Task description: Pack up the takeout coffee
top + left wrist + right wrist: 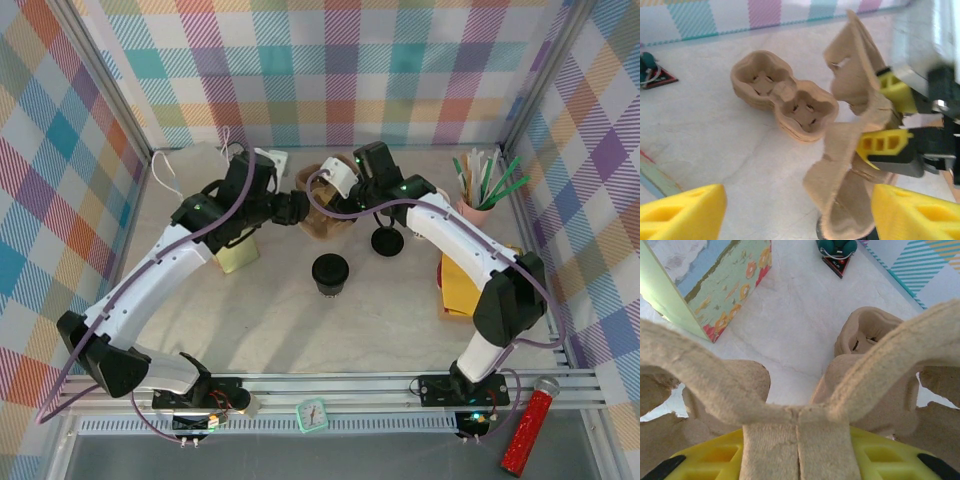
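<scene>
Right gripper [888, 119] pinches the carrier [850, 100] by its centre rib; left gripper [797, 195] gapes empty just beside it. Coffee [330, 272] stands nearer the arm bases than both. On one thin pulp grip, the carrier may twist or slip.

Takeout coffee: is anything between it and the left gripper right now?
Nothing visible does. The takeout coffee stands alone on the table, nearer the arm bases than the open left gripper, with only bare tabletop between them. The pulp carrier clamped in the right gripper is farther back, not over the cup.
</scene>
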`<state>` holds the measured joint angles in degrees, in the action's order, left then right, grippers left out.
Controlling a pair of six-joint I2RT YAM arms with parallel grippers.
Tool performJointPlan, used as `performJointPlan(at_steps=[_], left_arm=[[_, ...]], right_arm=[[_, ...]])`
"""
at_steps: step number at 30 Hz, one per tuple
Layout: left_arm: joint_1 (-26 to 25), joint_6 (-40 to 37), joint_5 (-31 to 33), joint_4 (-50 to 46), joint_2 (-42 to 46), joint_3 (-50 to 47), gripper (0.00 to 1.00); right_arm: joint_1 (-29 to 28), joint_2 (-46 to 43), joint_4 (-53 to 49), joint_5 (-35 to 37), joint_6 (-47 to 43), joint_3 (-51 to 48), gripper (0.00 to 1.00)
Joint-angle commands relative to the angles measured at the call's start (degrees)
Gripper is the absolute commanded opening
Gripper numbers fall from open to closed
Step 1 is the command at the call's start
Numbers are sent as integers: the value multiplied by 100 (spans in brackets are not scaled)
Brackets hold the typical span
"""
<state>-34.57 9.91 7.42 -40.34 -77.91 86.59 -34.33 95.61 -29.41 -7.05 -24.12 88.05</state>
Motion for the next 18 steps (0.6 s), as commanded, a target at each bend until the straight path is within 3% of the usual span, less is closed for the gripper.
performJointPlan(at_steps=[1,11,18], left_arm=[[401,549,286,-9,350,-9,82],[1951,1977,1405,-1586,355,171,81],[2300,2504,1860,-2361,107,574,81]], right_arm=[[64,-308,155,-45,287,-90,41],[466,-580,189,-166,1119,-281,41],[688,-846,276,-130,1446,-466,41]])
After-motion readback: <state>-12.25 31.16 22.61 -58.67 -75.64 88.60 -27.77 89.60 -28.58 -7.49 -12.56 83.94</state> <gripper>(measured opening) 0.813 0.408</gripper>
